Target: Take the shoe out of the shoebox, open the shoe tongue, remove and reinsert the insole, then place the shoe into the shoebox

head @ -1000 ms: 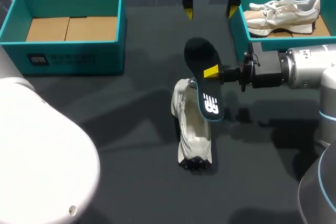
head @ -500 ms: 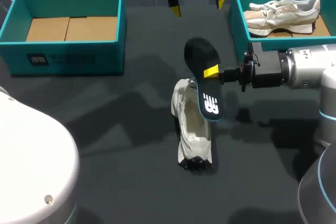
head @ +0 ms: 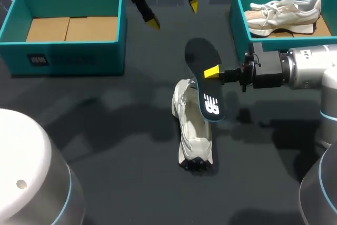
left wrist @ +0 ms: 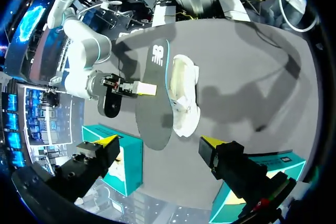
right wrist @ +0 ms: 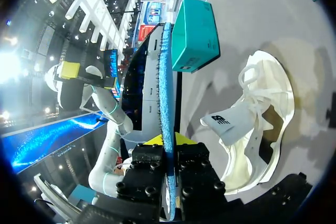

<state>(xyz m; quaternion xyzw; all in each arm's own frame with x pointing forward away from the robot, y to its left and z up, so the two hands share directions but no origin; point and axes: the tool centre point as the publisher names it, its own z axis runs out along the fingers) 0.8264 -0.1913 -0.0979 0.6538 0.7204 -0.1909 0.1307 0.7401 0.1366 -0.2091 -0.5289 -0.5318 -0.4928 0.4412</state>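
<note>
A white shoe [head: 192, 131] lies on the dark table, tongue pulled open, toe toward the back edge. Just above it hangs its black insole [head: 202, 80], tilted on edge with my right gripper [head: 213, 71] shut on its side. In the right wrist view the insole [right wrist: 165, 93] runs edge-on between the yellow tips of that gripper [right wrist: 167, 140], with the shoe [right wrist: 258, 129] beside it. My left gripper [head: 174, 15] hovers open and empty over the back of the table. Its wrist view looks down on the insole [left wrist: 152, 98] and shoe [left wrist: 185, 95] from behind the gripper [left wrist: 160, 142].
A teal shoebox [head: 238, 30] at the back right holds a second, beige shoe [head: 284, 11]. Another teal shoebox [head: 66, 51] with a bare cardboard floor stands at the back left. Dark table surface surrounds the shoe.
My left gripper has swung leftward along the back of the table and turned. The right arm, insole and shoe have not moved.
</note>
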